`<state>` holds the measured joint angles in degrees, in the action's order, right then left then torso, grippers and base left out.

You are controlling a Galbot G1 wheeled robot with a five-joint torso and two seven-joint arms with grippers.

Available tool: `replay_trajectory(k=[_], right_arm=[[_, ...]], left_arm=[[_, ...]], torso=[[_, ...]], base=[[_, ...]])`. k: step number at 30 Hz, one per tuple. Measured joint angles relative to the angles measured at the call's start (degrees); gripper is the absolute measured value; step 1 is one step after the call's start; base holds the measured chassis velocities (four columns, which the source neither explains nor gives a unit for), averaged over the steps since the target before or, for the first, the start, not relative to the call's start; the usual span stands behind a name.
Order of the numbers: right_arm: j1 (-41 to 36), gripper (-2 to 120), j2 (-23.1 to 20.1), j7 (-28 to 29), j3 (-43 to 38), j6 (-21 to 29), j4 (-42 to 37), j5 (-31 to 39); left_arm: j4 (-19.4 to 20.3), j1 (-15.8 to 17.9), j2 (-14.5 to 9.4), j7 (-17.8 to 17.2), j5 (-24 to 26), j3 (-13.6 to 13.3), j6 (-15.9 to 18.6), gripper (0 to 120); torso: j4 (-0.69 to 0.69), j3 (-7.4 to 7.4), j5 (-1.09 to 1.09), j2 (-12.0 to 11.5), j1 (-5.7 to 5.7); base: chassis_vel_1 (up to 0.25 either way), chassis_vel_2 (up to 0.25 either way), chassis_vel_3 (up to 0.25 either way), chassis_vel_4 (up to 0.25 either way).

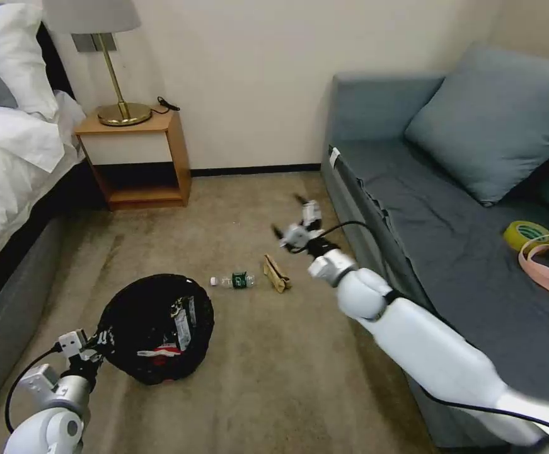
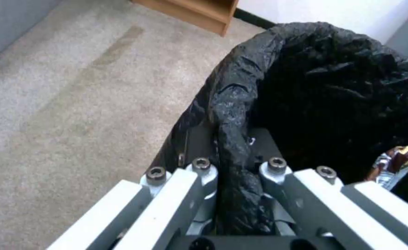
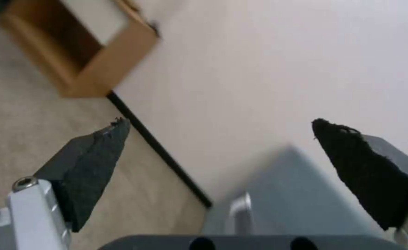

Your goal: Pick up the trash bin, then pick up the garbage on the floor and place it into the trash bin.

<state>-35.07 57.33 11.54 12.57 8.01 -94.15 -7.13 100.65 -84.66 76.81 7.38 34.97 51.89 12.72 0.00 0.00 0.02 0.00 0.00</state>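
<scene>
The trash bin (image 1: 154,325), lined with a crinkly black bag, hangs tilted at lower left with wrappers inside. My left gripper (image 1: 94,345) is shut on its rim; the left wrist view shows the bag's rim (image 2: 234,139) pinched between the fingers. A clear bottle with a green label (image 1: 235,280) lies on the carpet, and a tan folded cardboard piece (image 1: 277,273) lies just right of it. My right gripper (image 1: 290,217) is open and empty, held above the floor beyond the cardboard, near the sofa's corner. Its dark fingertips (image 3: 99,149) stand wide apart, pointing at the wall.
A grey sofa (image 1: 450,208) runs along the right with a cushion, a tape roll (image 1: 526,234) and a pink strap. A wooden nightstand (image 1: 138,157) with a lamp stands by the back wall. The bed (image 1: 9,183) borders the left. Open carpet lies between.
</scene>
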Motion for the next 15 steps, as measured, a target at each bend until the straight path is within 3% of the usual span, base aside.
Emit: replay_trajectory(k=[3,5,6,8,10,13,15], right_arm=[[-1.0,100,-0.8,0.9,-1.1,1.3,-1.7,2.8],[-5.1,100,-2.9,3.4,-5.7,5.1,-7.3,12.1],[-5.1,100,-2.9,3.4,-5.7,5.1,-7.3,12.1],[-12.4,100,-4.7,5.4,-12.2,8.4,-13.6,22.8],[-16.8,100,-5.6,5.7,-15.7,9.2,-16.9,27.2],[-19.4,100,-5.9,5.8,-18.2,9.3,-18.9,28.7],[-26.0,100,-5.8,5.2,-23.7,9.0,-23.5,30.2]], left_arm=[[0.0,-0.1,0.2,0.0,-0.1,0.0,0.0,5],[0.1,-0.2,0.7,0.0,-0.4,0.0,0.0,5],[0.1,-0.2,0.7,0.0,-0.4,0.0,0.0,5],[0.2,-0.1,1.0,0.0,-0.8,0.0,0.1,5],[0.2,0.0,1.1,0.0,-0.9,0.0,0.1,5],[0.3,0.1,1.2,-0.1,-0.9,0.0,0.2,5],[0.7,0.2,1.5,-0.1,-0.9,0.0,0.3,5]], torso=[[0.0,0.0,0.0,0.0,0.0],[0.01,0.0,0.0,0.0,0.0],[0.01,0.0,0.0,0.0,0.0],[0.0,0.0,0.0,0.0,0.0],[0.0,0.0,0.0,0.0,0.0],[-0.01,0.0,0.0,0.0,0.0],[0.01,0.0,-0.01,0.0,0.0]], base=[[0.0,0.0,0.0,0.0],[0.0,0.0,0.0,0.0],[0.0,0.0,0.0,0.0],[0.0,0.0,0.0,0.0],[0.0,0.0,0.0,0.0],[0.0,0.0,0.0,0.0],[0.0,0.0,0.0,0.0]])
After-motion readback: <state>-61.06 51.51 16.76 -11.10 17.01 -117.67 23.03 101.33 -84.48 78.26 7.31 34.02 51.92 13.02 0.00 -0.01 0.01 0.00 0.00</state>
